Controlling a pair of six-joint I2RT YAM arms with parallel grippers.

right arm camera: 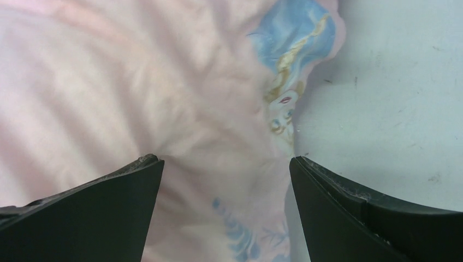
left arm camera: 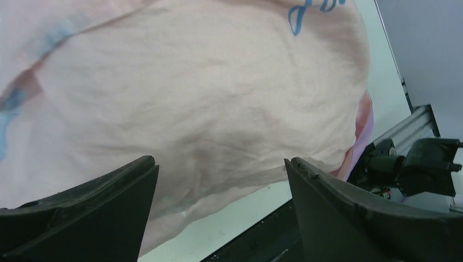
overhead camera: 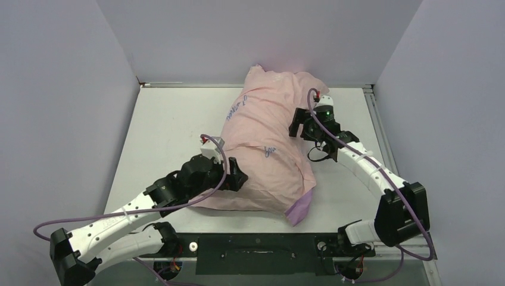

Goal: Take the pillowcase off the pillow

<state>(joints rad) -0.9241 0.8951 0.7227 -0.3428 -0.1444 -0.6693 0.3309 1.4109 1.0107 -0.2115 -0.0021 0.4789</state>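
The pillowcase [overhead camera: 265, 140], pale pink with blue writing, covers the whole pillow and lies across the middle of the table; a purple corner [overhead camera: 301, 208] sticks out at the near right. The white pillow itself is hidden inside. My left gripper [overhead camera: 241, 177] is open at the near left edge of the pillowcase [left arm camera: 207, 98], its fingers [left arm camera: 104, 207] spread above the fabric. My right gripper [overhead camera: 296, 122] is open against the right side of the pillowcase [right arm camera: 180, 98], where a printed princess patch [right arm camera: 292, 43] shows by the edge.
The white table [overhead camera: 167, 131] is walled by grey panels on the left, back and right. A black rail [overhead camera: 256, 244] runs along the near edge between the arm bases. A metal rail [overhead camera: 375, 119] lines the right edge.
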